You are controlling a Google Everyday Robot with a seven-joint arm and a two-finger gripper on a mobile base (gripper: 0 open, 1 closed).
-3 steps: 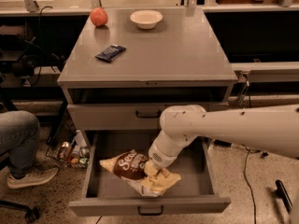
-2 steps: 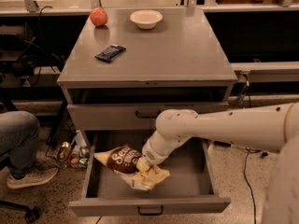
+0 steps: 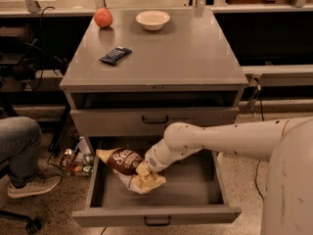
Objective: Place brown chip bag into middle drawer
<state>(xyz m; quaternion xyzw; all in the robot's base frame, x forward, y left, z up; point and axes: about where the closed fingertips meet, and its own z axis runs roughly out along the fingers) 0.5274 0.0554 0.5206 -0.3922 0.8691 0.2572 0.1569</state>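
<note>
The robot's white arm reaches from the right into the wide grey metal middle drawer (image 3: pixel 191 190), which is pulled open. Its gripper (image 3: pixel 145 166) sits over the drawer's left half, against the crinkly pale-yellow and dark brown chip bag (image 3: pixel 123 161); whether it is clamped on the bag cannot be told. The bag lies tilted inside the drawer, brown end toward the drawer's left wall. Directly above the drawer is a closed grey drawer front (image 3: pixel 195 121). Higher still, the grey cabinet top (image 3: pixel 186 53) carries a small dark-blue wrapped bar (image 3: pixel 115 55), a red apple (image 3: pixel 103 18) and a white bowl (image 3: pixel 153 19). Left of the drawer, a jeans-clad leg (image 3: pixel 17 141) is visible.
</note>
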